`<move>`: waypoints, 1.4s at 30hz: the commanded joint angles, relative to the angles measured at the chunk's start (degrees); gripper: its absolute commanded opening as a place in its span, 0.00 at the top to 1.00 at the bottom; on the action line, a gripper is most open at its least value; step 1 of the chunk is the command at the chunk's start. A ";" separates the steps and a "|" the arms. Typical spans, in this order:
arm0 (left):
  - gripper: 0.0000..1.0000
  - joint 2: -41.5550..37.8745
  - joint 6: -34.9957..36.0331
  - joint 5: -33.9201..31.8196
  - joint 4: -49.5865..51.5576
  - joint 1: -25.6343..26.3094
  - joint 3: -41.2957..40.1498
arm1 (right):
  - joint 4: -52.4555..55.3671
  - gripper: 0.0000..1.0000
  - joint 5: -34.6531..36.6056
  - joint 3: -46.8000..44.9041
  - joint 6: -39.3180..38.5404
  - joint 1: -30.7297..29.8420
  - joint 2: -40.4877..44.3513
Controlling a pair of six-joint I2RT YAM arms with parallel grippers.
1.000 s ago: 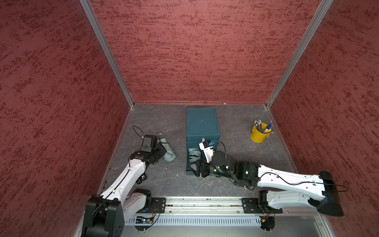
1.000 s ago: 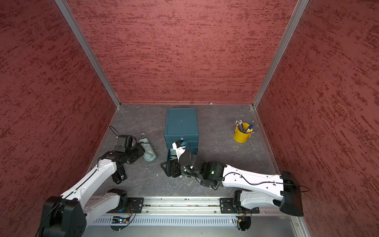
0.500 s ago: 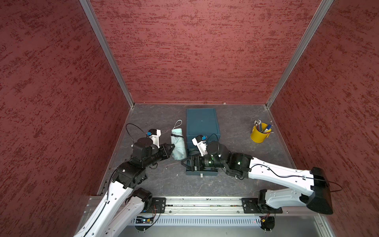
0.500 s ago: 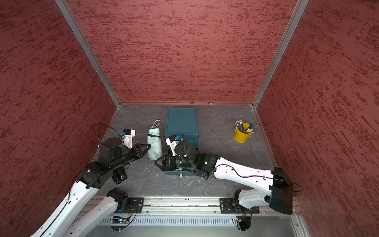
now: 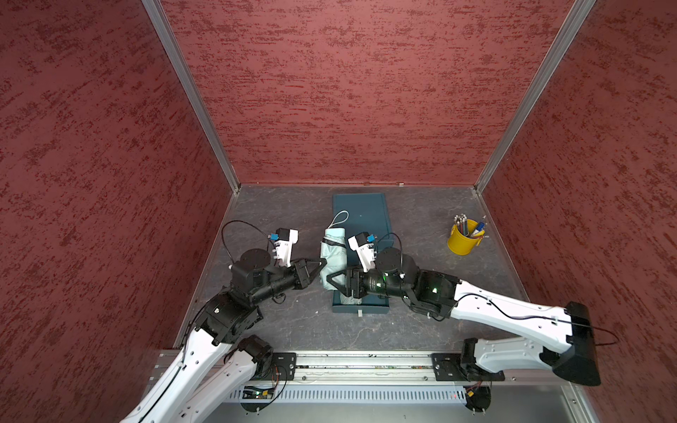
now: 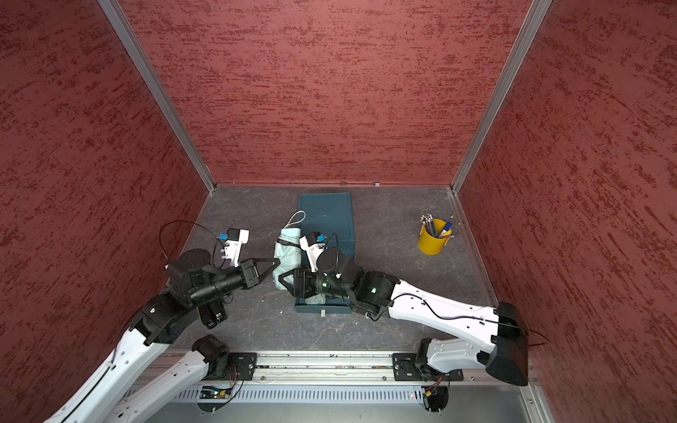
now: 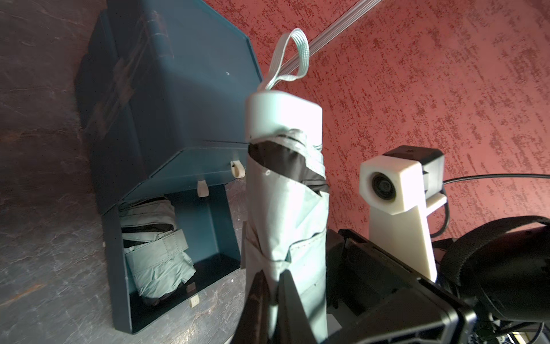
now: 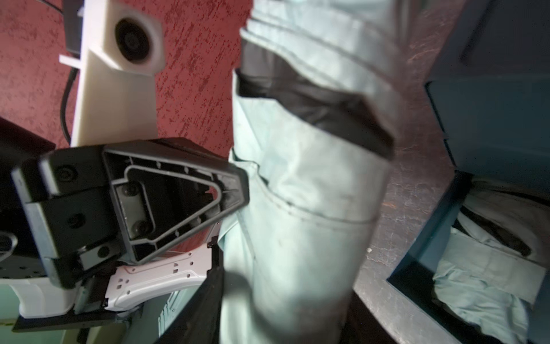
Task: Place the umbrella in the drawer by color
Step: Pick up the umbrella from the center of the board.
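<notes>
An umbrella (image 5: 333, 252) is held upright just left of the cabinet (image 5: 361, 216). The cabinet's bottom drawer (image 5: 366, 308) is pulled out towards the front, and another umbrella (image 7: 154, 256) is laid inside it. A pen cup (image 5: 462, 241) is set well to the cabinet's right.

Both arms (image 5: 513, 315) have white shells and black joints. The left gripper (image 5: 324, 260) and right gripper (image 5: 329, 278) are black, triangular-fingered.

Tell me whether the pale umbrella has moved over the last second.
Yes. The umbrella has moved toward the teal cabinet, now right beside it.
</notes>
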State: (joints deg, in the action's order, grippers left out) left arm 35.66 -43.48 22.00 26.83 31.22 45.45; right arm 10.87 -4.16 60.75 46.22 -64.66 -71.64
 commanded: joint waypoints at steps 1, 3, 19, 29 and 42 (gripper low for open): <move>1.00 -0.42 -2.69 1.17 -9.29 1.86 -0.57 | -1.12 0.47 4.45 -1.13 0.02 0.31 2.39; 1.00 -0.15 -3.38 1.03 -11.14 2.68 -1.15 | -1.05 0.45 4.68 -1.41 -0.11 0.33 2.90; 1.00 0.37 -6.52 -2.83 -19.10 5.98 -5.23 | -2.75 0.56 5.49 -6.44 -0.60 0.33 9.13; 1.00 0.12 -8.11 -4.41 -23.60 6.92 -7.46 | -6.30 0.40 6.14 -10.90 -0.93 0.13 14.05; 1.00 0.76 -9.10 -6.16 -26.04 9.03 -8.98 | -8.74 0.55 7.07 -12.04 -1.32 -0.28 14.45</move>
State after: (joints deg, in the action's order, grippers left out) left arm 36.80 -52.27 16.58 6.22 39.86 36.53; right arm 4.47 1.83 48.25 45.34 -64.69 -56.62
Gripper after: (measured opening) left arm 0.081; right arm 0.464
